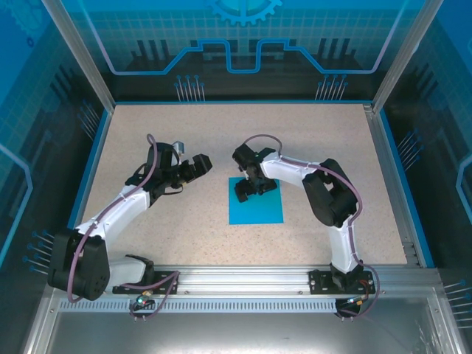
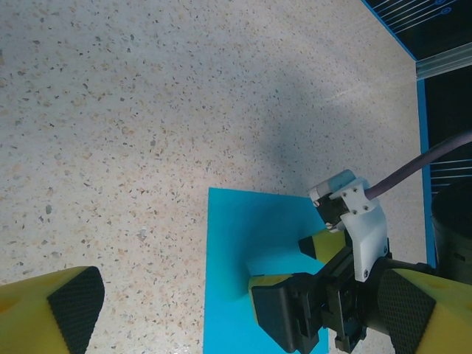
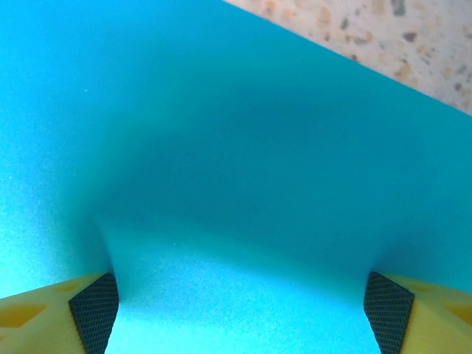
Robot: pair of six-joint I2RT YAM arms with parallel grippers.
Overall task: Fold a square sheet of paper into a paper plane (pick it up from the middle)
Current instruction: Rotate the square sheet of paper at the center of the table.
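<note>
Currently, the square sheet of paper [image 1: 259,212] lies flat and unfolded on the speckled tabletop [image 1: 184,125]; every position below is given relative to the sheet.

Sheet: cyan-blue, no crease visible in the top view. Its near half is uncovered. Its far half sits under the right arm's wrist.

Right gripper [image 1: 249,190]: directly over the sheet's far half, pointing down at it. Jaws spread wide, nothing clamped between them. In the right wrist view the two black pads [image 3: 94,310] come in at the lower corners with the sheet [image 3: 221,147] spanning the whole gap between them. The gripper [image 3: 236,313] is very close to the paper. A paler patch with a soft shaded edge shows on the paper between the pads; cannot tell whether that is a slight bulge or just shadow. In the left wrist view the right gripper [image 2: 295,265] has both yellow-tipped fingers [image 2: 321,245] down at the sheet [image 2: 236,228], inside its edges, apparently touching the surface. The sheet's edges look flat against the tabletop in that view.

Left gripper [image 1: 199,168]: off the sheet, to its left and a little beyond its far-left corner, clearly apart from the paper. Jaws fully spread and empty. In its own wrist view the gripper [image 2: 236,302] shows one pad [image 2: 74,306] over bare tabletop left of the sheet, the other at the lower right edge of the view.
</note>
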